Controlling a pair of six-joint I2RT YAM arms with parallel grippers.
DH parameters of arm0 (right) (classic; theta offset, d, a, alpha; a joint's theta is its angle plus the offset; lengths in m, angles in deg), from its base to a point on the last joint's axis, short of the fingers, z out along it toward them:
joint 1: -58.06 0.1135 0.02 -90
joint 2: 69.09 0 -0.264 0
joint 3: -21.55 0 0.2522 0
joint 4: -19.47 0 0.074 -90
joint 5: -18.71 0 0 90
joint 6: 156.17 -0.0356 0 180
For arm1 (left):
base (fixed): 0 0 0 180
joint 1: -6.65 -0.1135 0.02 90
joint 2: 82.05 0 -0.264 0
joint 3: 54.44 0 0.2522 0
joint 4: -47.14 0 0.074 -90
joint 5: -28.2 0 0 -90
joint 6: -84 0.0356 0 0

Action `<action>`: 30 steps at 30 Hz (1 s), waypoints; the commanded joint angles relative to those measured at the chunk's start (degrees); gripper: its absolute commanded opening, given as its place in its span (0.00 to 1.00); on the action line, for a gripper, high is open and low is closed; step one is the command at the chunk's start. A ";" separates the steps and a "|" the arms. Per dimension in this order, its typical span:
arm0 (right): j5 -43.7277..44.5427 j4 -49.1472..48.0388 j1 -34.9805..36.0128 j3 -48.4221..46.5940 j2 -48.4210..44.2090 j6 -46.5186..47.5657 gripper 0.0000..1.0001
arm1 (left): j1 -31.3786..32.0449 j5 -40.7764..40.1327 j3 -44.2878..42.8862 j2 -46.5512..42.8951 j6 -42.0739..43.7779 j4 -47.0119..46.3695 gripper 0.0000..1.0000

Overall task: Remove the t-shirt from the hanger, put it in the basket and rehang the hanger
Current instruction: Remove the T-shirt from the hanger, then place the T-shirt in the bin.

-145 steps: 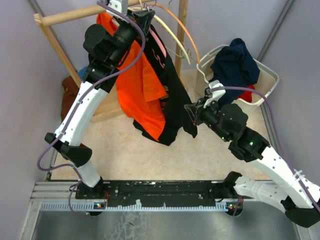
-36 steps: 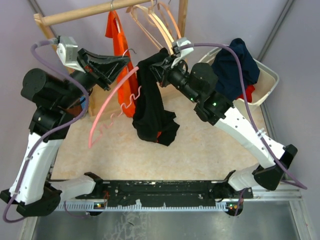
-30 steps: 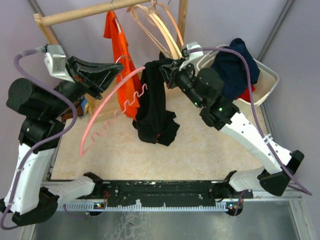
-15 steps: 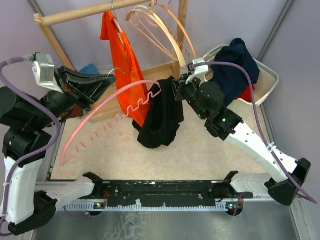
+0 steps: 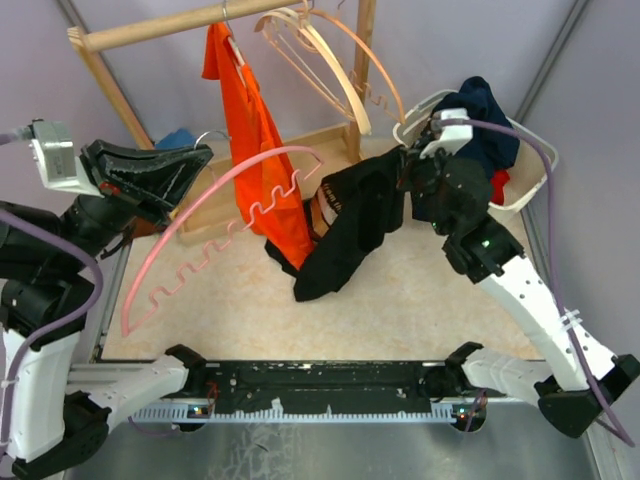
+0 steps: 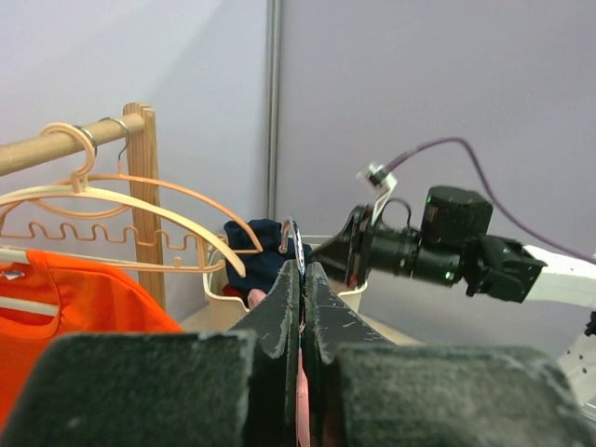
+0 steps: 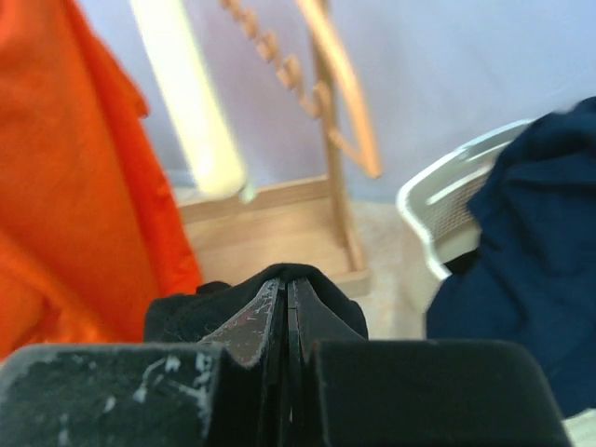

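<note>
Top external view: the white basket at the table's right holds a navy garment and something red. Just left of it, the right tool clamps the black t-shirt, which hangs clear of the pink hanger pinched in the left tool.

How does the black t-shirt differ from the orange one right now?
The black t-shirt is on no hanger, pinched in the shut right claw; the orange t-shirt hangs on a hanger from the wooden rail. The black one dangles bunched beside the basket; the orange one drapes flatter, further left under the rail. Both hang free, outside the basket.
</note>
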 commanded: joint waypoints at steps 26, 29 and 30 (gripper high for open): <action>-18.22 2.75 -40.95 -72.26 48.63 -0.97 0.00 | -0.02 -0.65 7.82 11.73 -1.92 -22.81 0.00; -19.29 4.10 -42.43 -72.88 52.45 -1.28 0.00 | 0.05 -0.54 8.41 12.32 -2.00 -23.98 0.00; -19.36 4.98 -42.71 -72.40 53.27 -1.20 0.00 | -0.02 -0.53 8.64 12.45 -2.08 -24.34 0.00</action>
